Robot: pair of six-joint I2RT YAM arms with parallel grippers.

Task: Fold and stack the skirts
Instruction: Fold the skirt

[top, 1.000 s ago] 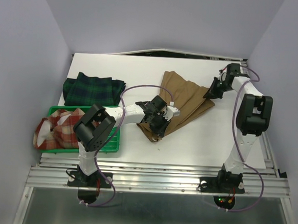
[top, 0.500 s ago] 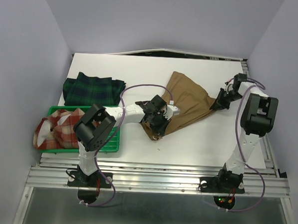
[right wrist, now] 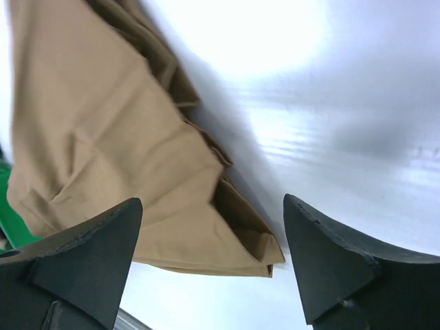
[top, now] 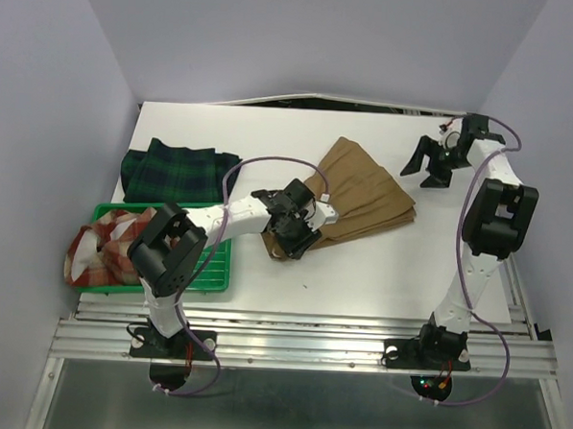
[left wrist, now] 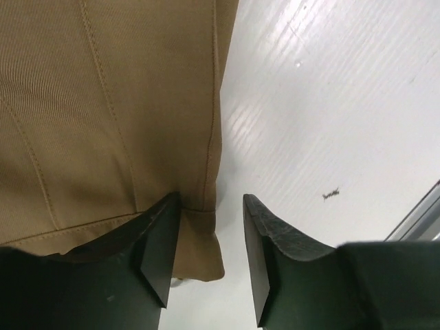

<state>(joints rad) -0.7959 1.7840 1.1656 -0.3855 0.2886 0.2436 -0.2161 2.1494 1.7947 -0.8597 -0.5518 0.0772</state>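
The tan pleated skirt (top: 369, 192) is laid on the white tabletop (top: 360, 276). At its near-left corner the left end effector (left wrist: 212, 201) is set with jaws narrowly parted, the hem lying unclamped between them. Off its far-right edge the right end effector (right wrist: 212, 204) is held wide and empty. Well to its left the tartan skirt (top: 178, 170) is laid folded, and the plaid skirt (top: 107, 244) is bunched in the green tray (top: 216, 273).

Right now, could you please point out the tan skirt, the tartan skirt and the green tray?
tan skirt (top: 364, 195): top view, its pleated middle.
tartan skirt (top: 173, 170): top view, its middle.
green tray (top: 214, 265): top view, its bare right end.
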